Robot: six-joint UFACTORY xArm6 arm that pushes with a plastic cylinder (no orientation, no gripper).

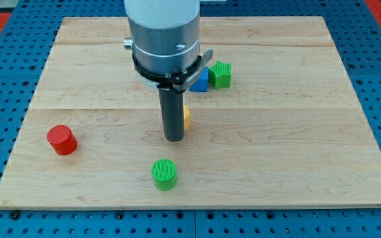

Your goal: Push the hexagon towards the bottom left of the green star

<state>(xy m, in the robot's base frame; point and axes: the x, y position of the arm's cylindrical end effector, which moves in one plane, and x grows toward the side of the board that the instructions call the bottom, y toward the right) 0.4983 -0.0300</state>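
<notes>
My tip [173,139] rests on the wooden board [296,152] near its middle. A yellow block [187,118], mostly hidden behind the rod, sits touching or right beside the rod's right side; its shape cannot be made out. A green block [221,75], which looks like the star, lies above and to the right of the tip. A blue block [200,80] sits against the green block's left side, partly hidden by the arm's body.
A red cylinder [62,140] stands at the view's left. A green cylinder [165,174] stands just below the tip, near the board's bottom edge. The arm's large grey body [164,33] covers the top centre of the board.
</notes>
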